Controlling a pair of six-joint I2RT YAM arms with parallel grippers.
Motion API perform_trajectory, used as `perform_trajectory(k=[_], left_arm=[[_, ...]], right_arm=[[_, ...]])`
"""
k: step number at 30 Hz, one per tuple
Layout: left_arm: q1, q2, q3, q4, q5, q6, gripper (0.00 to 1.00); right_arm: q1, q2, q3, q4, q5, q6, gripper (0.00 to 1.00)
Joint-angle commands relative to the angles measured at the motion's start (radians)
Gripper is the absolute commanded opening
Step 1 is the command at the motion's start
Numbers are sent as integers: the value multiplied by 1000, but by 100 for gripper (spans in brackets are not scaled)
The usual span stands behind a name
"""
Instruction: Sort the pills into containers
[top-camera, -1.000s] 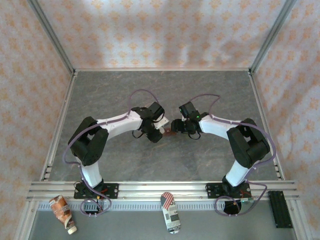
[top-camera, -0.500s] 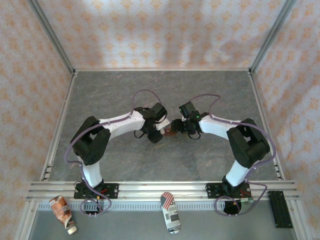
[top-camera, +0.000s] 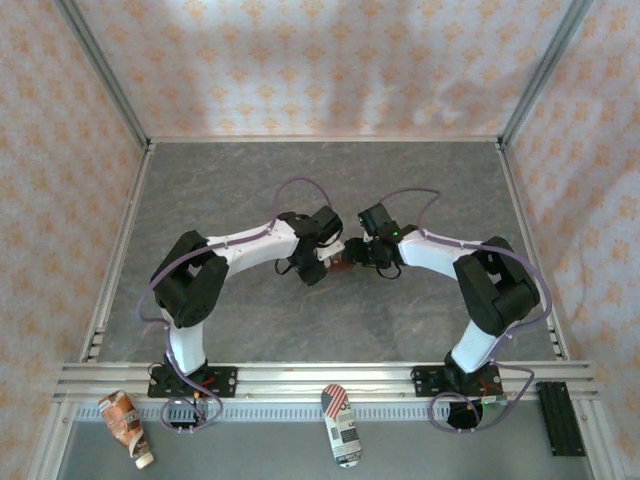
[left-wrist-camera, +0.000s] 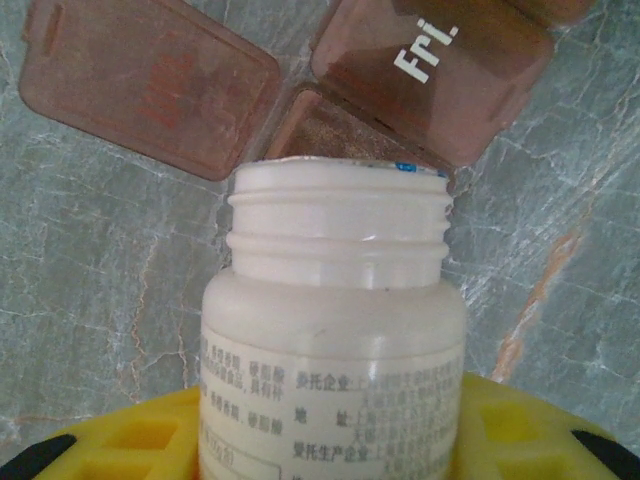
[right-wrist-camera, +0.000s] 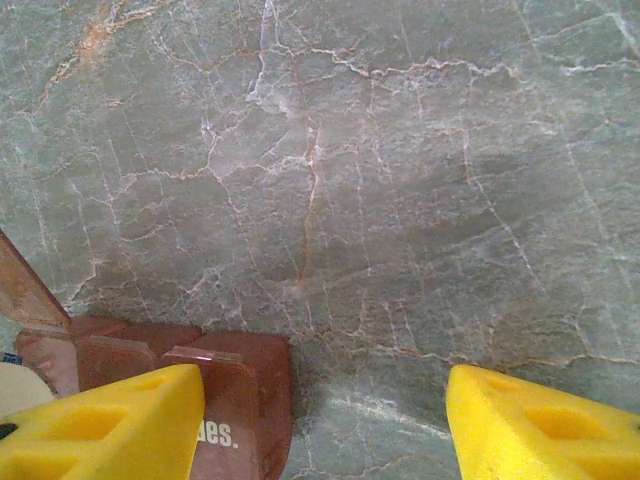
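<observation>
The table (top-camera: 420, 180) was a grey stone-look slab, veined in white with thin rusty streaks and walled by peach patterned cloth. Near its centre the two arms met, and the containers (left-wrist-camera: 420, 60) lay between them. They formed a strip of translucent red-brown plastic with rounded square corners and hinged lids, one thrown back.

The left gripper (left-wrist-camera: 330, 445) was clamped on a white bottle (left-wrist-camera: 335, 340), with hollow-moulded yellow fingers (left-wrist-camera: 130, 445) hugging both sides of its matte round body. The bottle's threaded neck was bare, and small dark characters ran across its label.

From the left wrist, one lid (left-wrist-camera: 150, 85) lay flat at 11 o'clock of the bottle mouth, its raised lettering too faint to read. Another at 1 o'clock carried white print reading "Fri.". An open compartment sat at 12 o'clock just beyond the mouth.

The right gripper (right-wrist-camera: 325, 430) stood spread wide and grasped nothing, with bare veined table between its yellow fingers. From that wrist, the strip's end sat at 7 o'clock under the finger on that side, though contact could not be judged. White print ending "es." showed there, and a cream sliver of the bottle at 8 o'clock.

From overhead the strip was a small dark-red patch, its lettering too small to read. That view gave the arms' bend, elbows outward, rising from 7 and 5 o'clock. It also showed a brown tube (top-camera: 125, 425) and a flag-print pouch (top-camera: 340, 425) on the near ledge.
</observation>
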Motion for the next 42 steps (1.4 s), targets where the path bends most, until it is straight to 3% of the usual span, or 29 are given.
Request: perform_trajectory(k=[1,42], left_arm=[[-12,18,28,-60,-51,22,0],[-20,92,148,-176,-98,80,0]], right_arm=[[9,18,-13,1,8,13,65],[9,16,-10,2,5,16,65]])
